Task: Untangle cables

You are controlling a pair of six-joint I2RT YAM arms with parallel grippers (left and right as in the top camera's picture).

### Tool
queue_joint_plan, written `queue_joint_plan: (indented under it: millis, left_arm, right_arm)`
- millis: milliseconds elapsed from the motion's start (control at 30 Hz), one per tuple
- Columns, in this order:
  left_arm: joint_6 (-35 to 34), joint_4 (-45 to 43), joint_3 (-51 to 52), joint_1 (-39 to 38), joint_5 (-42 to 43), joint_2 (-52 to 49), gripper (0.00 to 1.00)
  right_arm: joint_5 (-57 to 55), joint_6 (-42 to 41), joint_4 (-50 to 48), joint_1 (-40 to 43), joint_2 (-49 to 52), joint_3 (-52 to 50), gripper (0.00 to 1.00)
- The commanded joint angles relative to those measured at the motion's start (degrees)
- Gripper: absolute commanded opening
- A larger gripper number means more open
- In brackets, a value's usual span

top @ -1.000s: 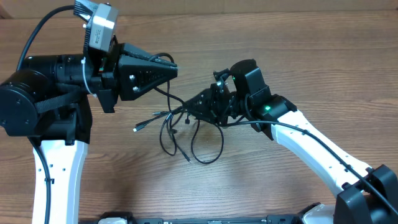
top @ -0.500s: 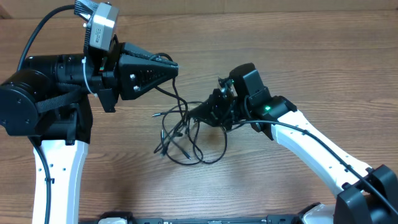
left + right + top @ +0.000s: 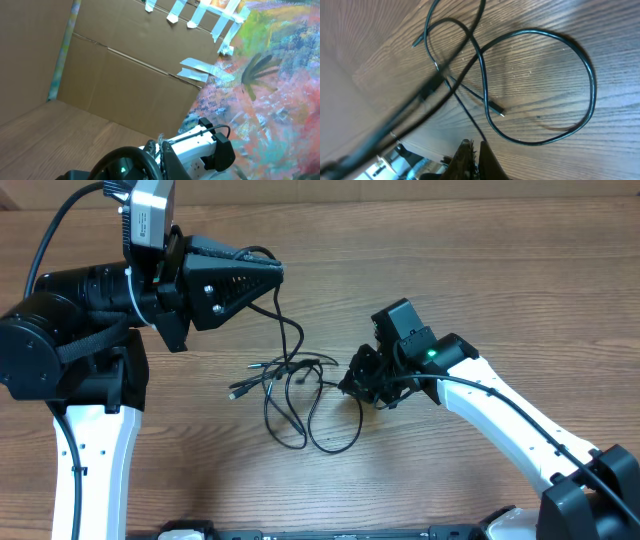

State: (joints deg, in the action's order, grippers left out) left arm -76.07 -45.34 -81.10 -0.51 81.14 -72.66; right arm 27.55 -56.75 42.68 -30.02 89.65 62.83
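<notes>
The cables are thin black cords in a loose tangle of loops on the wooden table between my two arms. One plug end lies at the tangle's left. My left gripper is raised above the table and shut on one cable, which hangs in a curve down to the tangle. In the left wrist view its fingers are pressed together beside a black loop. My right gripper sits low at the tangle's right edge, shut on a cable. The right wrist view shows its fingers closed on a strand, with a wide loop and a plug beyond.
The left arm's black body fills the table's left side. The white right arm crosses from the lower right. A cardboard wall and a colourful painted surface stand beyond the table.
My right gripper has pulled right and down, away from the left gripper. My left gripper has risen a little. The tangle has stretched out and spread, its plug end now further left.
</notes>
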Motion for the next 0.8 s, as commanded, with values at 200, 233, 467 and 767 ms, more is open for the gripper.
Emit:
queue_joint_plan:
  millis: [200,233,467,767]
  left_arm:
    - [0.9,-0.3,-1.1,0.3,-2.6,0.3,0.04]
    - [0.9,-0.3,-1.1,0.3,-3.0,0.3,0.04]
    - [0.9,0.0,-1.1,0.3,-4.7,0.3,0.04]
    - [0.6,0.1,-1.2,0.2,-6.0,0.3,0.04]
  right_arm:
    - [16.7,24.3,-5.6,-0.2,0.1,0.2,0.09]
    - [18.4,26.6,-6.4,-0.3,0.1,0.2,0.11]
    - [22.7,34.6,-12.6,-3.8,0.1,0.2,0.84]
    - [17.2,32.6,-16.2,-7.2,0.1,0.2,1.0]
